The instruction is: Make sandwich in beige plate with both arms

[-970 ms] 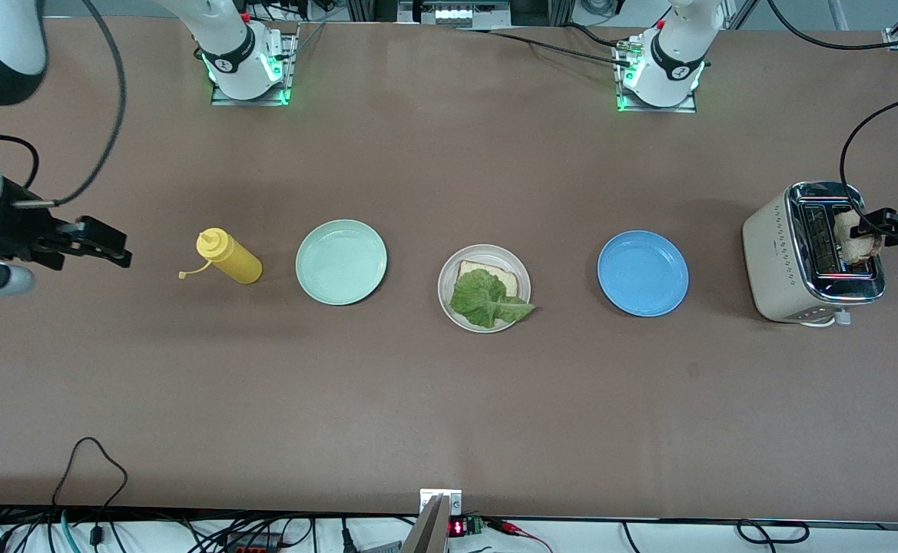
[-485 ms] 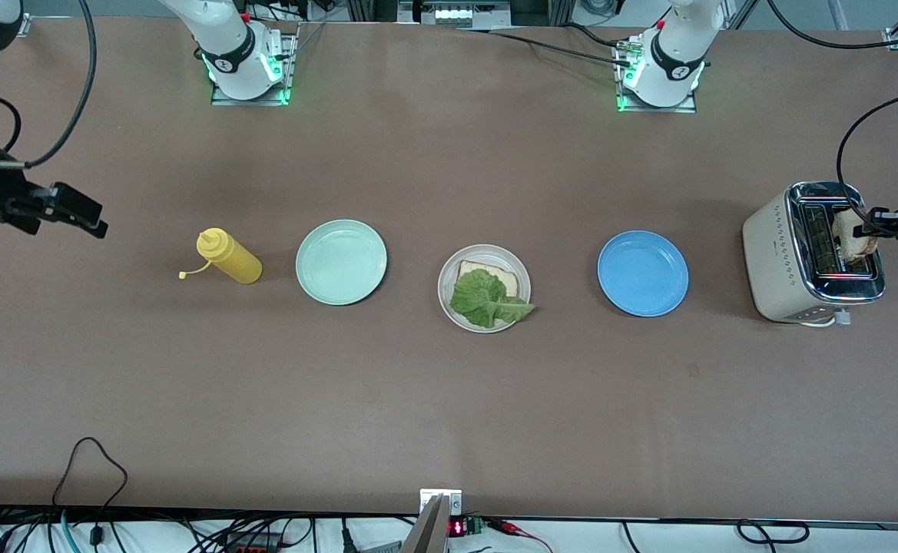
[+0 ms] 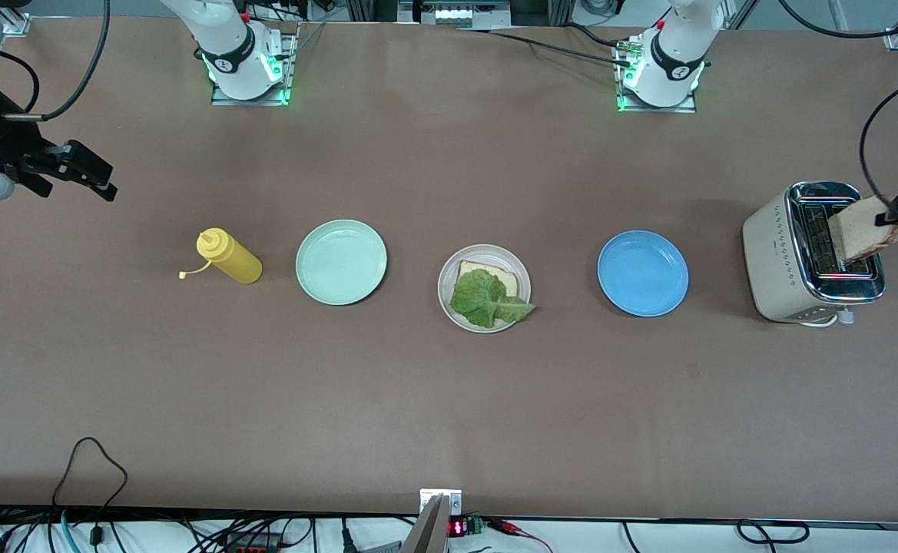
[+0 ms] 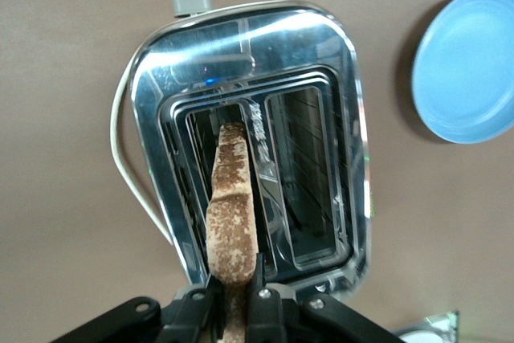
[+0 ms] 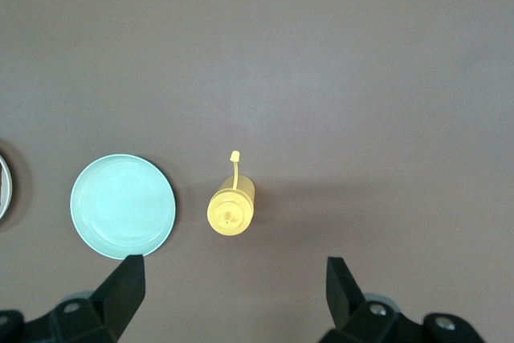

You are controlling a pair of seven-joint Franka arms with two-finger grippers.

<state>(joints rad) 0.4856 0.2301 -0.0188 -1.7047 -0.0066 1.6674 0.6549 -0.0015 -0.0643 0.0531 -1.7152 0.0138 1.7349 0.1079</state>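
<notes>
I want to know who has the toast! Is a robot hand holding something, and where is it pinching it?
The left gripper pinches a bread slice by its top edge, over the toaster. The right gripper is open, holding nothing.

My left gripper (image 3: 890,220) has drawn the toast (image 3: 862,235) higher out of the toaster (image 3: 786,261). My right gripper (image 3: 103,184) has pulled back toward the bases' edge of the worktop (image 3: 449,415).

We see a broad brown table (image 3: 433,399) filling nearly the whole scene, evenly lit with soft shadows. Along its near edge runs a tangle of black cables (image 3: 95,461) and a small board with a red display (image 3: 458,528). At the far edge stands metal framing (image 3: 456,11) over pale floor.
</notes>
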